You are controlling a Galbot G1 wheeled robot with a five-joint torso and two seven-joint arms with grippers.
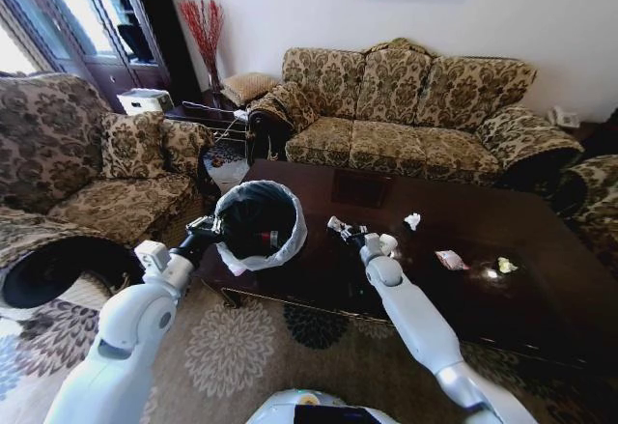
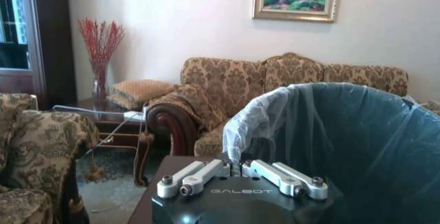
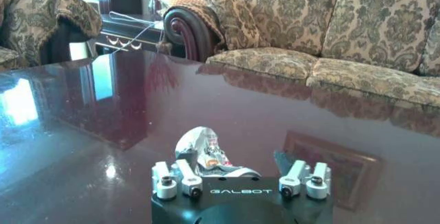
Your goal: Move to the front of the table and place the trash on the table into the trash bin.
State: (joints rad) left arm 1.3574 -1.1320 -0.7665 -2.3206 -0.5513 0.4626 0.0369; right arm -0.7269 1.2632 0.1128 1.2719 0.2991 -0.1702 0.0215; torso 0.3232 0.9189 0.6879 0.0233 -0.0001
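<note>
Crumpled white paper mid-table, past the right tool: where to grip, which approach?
Pinch the crumpled white paper across its bunched middle, straight down from above: it is a low, handleless wad lying alone on the table, free all round. The right tool is nearest but is open around a shiny wrapper; the left tool holds the trash bin rim.

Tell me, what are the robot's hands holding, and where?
The left hand grips the trash bin by its rim. The right hand holds nothing; it is open around a shiny crumpled wrapper.
</note>
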